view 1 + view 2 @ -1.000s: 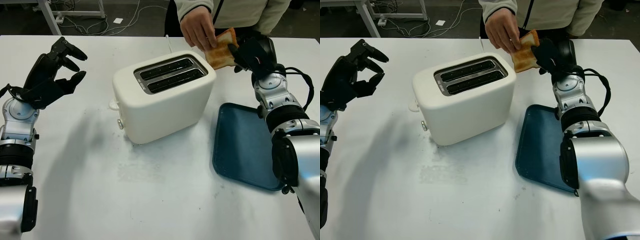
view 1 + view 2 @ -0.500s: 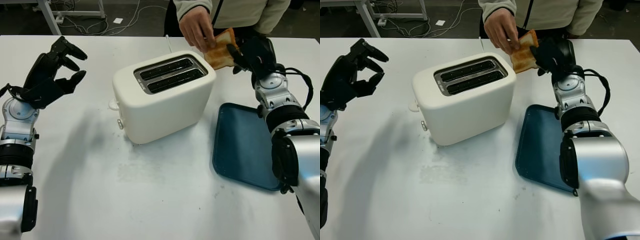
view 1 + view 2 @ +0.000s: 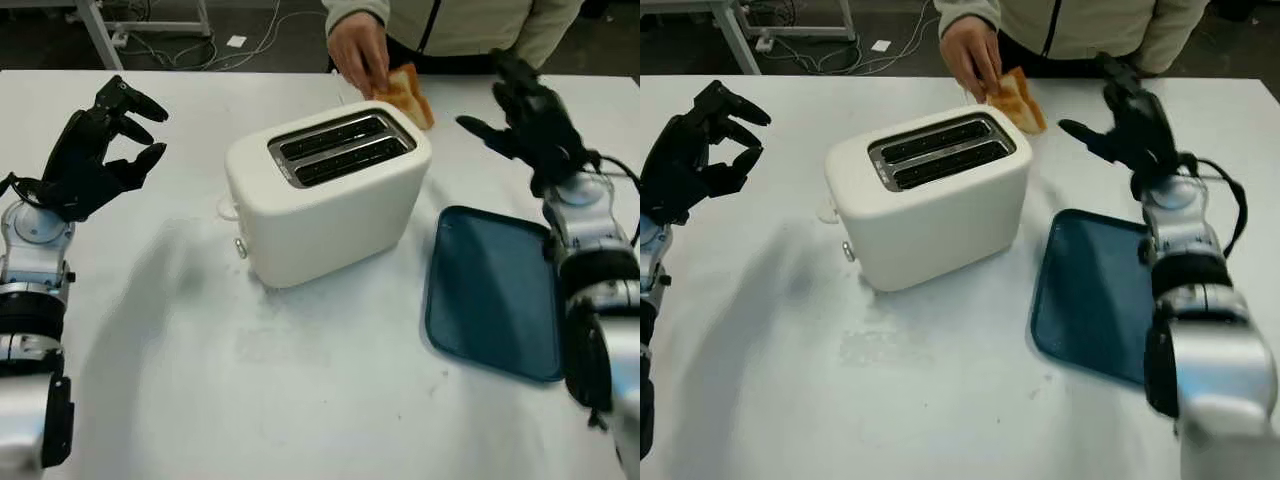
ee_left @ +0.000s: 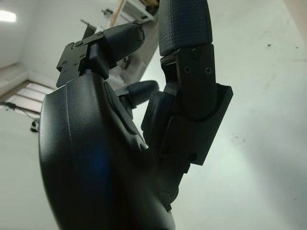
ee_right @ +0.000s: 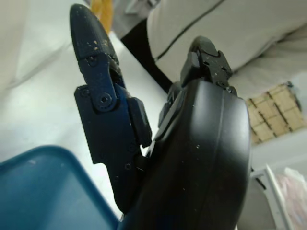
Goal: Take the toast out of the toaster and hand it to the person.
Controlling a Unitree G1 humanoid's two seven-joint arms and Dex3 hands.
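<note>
1. White table (image 3: pixel 300 400) is my biggest reference — I treat its far edge, where the person (image 3: pixel 470 20) stands, as the boundary I should not push past while backing out of the handover.
2. Cream toaster (image 3: pixel 325 195) sits mid-table with both slots dark and, as far as I can judge from this angle, nothing left in them; I would keep any retreat path well to its right so I do not clip it.
3. Blue tray (image 3: pixel 495 290) lies just right of the toaster, below my right arm — a safe zone to draw the arm back over, staying high enough not to touch its rim.
4. My right hand (image 3: pixel 1125 125) is raised beyond the tray with its fingers spread wide and nothing in them. To finish well I would pull it straight back toward me, slowly, keeping it apart from the person's hand.
5. My left hand (image 3: pixel 95 150) is up at the far left, well away from the toaster, fingers loosely curled around nothing; it should stay parked.
6. Person's hand (image 3: pixel 358 50) pinches the toast (image 3: pixel 408 93) just behind the toaster's far corner — the slice is clear of my fingers, so I judge the transfer made.
</note>
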